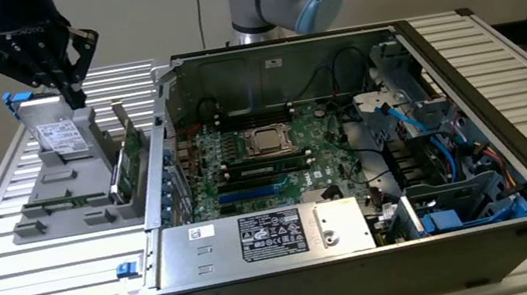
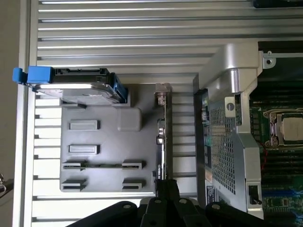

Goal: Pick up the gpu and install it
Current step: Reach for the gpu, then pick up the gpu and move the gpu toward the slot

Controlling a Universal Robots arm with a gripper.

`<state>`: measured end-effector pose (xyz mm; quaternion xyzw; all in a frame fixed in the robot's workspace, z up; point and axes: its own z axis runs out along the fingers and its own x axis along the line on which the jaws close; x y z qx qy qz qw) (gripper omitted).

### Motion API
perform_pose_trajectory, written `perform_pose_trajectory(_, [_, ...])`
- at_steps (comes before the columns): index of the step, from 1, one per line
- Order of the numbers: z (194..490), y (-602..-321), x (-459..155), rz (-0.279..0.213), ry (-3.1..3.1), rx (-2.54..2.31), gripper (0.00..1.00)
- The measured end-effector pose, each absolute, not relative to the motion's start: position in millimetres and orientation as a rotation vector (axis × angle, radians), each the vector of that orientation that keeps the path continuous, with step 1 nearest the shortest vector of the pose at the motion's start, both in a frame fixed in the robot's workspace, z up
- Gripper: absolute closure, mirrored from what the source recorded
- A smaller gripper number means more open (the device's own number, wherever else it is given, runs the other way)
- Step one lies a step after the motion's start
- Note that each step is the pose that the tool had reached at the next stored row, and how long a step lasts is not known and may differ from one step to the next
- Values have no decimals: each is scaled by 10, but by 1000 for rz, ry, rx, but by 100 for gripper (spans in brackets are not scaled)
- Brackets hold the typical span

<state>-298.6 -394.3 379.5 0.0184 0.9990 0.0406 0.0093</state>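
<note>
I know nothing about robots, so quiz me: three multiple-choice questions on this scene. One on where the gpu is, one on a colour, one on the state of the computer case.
1. Where is the gpu?
A. In the grey holder beside the computer case
B. Plugged in inside that case
C. In a person's hand

2. What colour are the clips on the hard drive?
A. Red
B. Yellow
C. Blue

3. The computer case is:
A. Shut, with its side panel on
B. Open, with its inside showing
C. Wrapped in plastic

Answers:
1 A: the green card stands on edge in the holder, outside the case.
2 C: the blue clips show at the drive's end.
3 B: the motherboard lies in plain sight.
</note>
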Motion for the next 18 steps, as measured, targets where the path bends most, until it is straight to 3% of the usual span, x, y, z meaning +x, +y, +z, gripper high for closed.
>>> perform_pose_trajectory(18, [3731,-3791,-3024,127,3121,42,88])
